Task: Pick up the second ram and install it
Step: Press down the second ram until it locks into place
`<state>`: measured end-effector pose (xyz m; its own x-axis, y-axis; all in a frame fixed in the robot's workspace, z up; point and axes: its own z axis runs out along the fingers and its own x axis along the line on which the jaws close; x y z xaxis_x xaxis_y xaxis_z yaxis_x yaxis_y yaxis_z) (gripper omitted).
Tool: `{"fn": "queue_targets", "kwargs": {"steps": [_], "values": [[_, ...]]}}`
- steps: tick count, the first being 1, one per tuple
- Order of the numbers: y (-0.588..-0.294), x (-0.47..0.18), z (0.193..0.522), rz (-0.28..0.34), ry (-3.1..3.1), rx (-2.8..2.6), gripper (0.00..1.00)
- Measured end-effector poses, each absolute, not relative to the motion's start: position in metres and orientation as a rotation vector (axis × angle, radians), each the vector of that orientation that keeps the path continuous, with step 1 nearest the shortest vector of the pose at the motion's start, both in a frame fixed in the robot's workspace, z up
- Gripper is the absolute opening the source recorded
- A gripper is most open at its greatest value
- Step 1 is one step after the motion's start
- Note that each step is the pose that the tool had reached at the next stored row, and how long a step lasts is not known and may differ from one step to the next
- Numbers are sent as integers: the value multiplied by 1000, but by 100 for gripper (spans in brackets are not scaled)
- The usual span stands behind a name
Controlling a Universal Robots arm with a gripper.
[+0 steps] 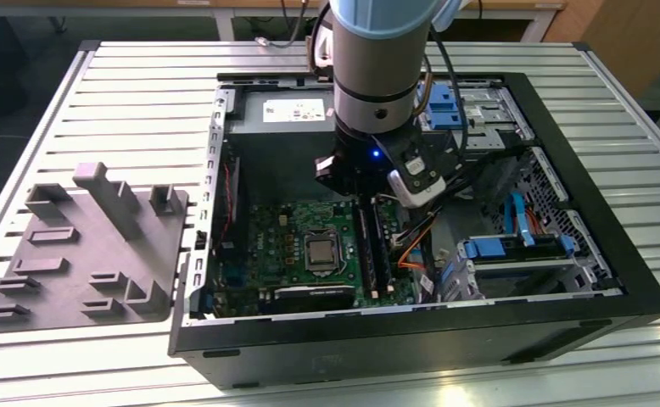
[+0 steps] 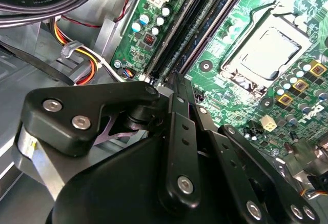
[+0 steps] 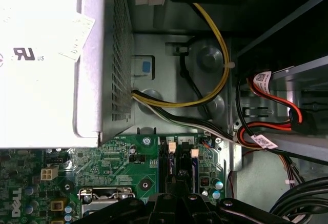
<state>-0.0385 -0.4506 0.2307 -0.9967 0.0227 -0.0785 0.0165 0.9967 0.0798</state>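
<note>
In the exterior view, a grey tray sits at left on the slatted metal table; centre, the gripper is down inside the open computer case, over the motherboard. Its fingers look pinched narrow; whether they hold the second ram, apparently standing in the slots, I cannot tell. Seating seems underway; pressing needs straight alignment.

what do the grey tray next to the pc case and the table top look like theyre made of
The grey tray looks like matte plastic, possibly moulded or printed: uniform dull grey, no glare, upright blocks of the same material as the base. The table top looks like metal, probably aluminium: pale silver slats with parallel grooves and a soft sheen. Neither can be confirmed by look alone.
</note>
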Motion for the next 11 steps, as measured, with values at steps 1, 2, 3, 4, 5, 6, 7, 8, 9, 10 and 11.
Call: {"fn": "queue_targets", "kwargs": {"steps": [1, 2, 3, 4, 5, 6, 7, 8, 9, 10, 11], "values": [[-450, -38, 230, 121, 3060, 30, 11], [-450, -39, 230, 121, 3060, 30, 11], [-450, -39, 230, 121, 3060, 30, 11], [-449, -39, 229, 121, 3059, 30, 11], [-449, -39, 229, 121, 3060, 30, 11], [-449, -39, 228, 121, 3060, 30, 11], [-448, -38, 228, 121, 3060, 30, 11], [-448, -39, 228, 121, 3060, 30, 11], [-448, -39, 227, 121, 3060, 30, 11], [-447, -39, 227, 121, 3060, 30, 11], [-447, -39, 226, 121, 3060, 30, 11]]}}
